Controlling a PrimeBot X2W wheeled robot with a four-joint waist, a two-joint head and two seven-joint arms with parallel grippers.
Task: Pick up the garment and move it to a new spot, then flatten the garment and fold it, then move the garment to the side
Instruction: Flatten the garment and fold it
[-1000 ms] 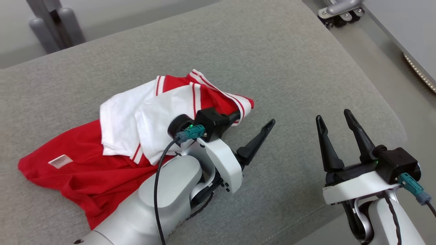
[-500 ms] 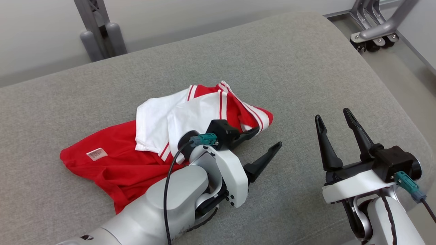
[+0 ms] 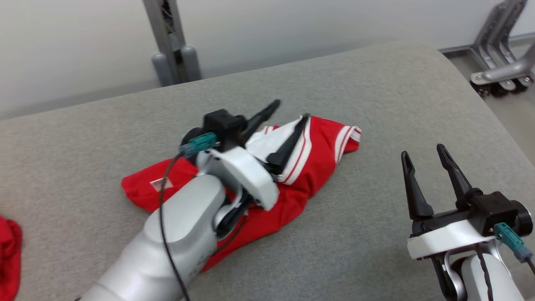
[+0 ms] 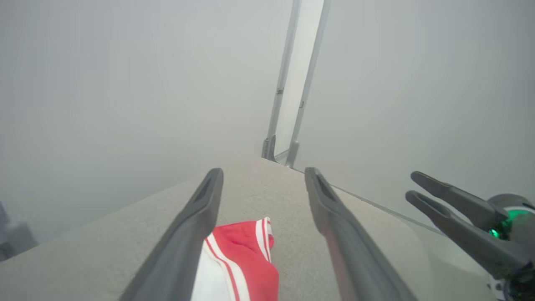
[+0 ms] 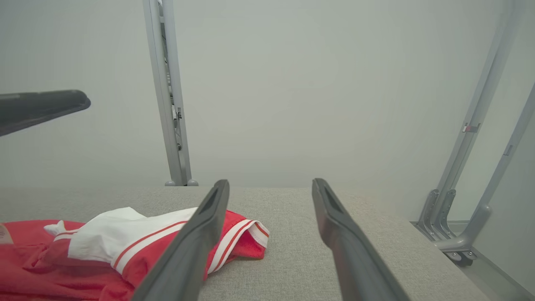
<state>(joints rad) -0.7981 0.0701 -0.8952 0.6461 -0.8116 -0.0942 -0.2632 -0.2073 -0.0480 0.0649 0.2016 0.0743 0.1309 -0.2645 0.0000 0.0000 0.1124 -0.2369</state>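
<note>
Closest to you, the right gripper point(image 3: 423, 151) hangs over bare bench point(image 3: 376, 234) at the lower right. Its fingers are apart with nothing in them, well clear of the cloth. Next up, the left gripper point(image 3: 291, 109) is over the garment point(image 3: 322, 167), fingers also spread wide with only air between them, tips pointing up and away from the fabric. Your left forearm crosses right above the red part, and I can't tell if it's brushing it. The garment is a crumpled red-and-white heap about mid-bench, striped white bit bunched on top, a label point(image 3: 161, 183) showing near its left end.

What I'd worry about: it's layered, so if you dip and pinch wherever, you'll probably catch just the top flap and the rest drags or unrolls in a mess. The wrist cable point(image 3: 162, 209) hangs loose along your forearm just above the cloth, which looks like a snag risk if you sweep sideways. There's another red cloth point(image 3: 8, 246) at the bench's left edge, so don't park this one on it. Further back the bench rounds off toward a grey post point(image 3: 167, 42) and a wheeled frame point(image 3: 501, 71), and a long carry that way could end with the garment sliding off
</note>
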